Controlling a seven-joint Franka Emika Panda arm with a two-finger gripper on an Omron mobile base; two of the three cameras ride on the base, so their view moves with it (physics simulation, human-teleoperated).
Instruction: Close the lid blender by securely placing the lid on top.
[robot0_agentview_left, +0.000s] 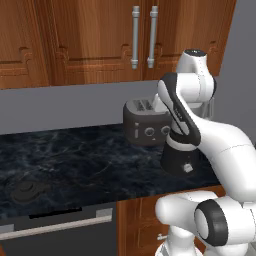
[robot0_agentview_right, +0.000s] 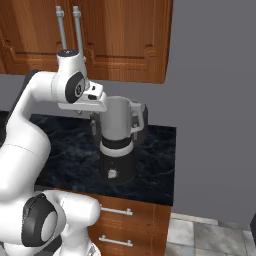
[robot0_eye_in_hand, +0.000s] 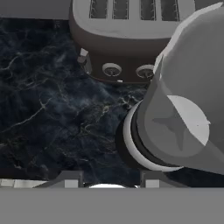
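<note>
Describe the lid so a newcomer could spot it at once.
On the dark marble counter, look far left, near the front edge, well away from the toaster and blender. The lid is a flat round black disc with a central knob, lying alone.

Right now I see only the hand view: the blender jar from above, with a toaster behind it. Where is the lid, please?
Observer: The lid lies flat on the counter, far to the left of the blender and near the front edge.
Operator: Thank you. On which side of the jar is the handle?
Observer: In the right base view, the handle is on the jar's right side, the side away from the arm.
</note>
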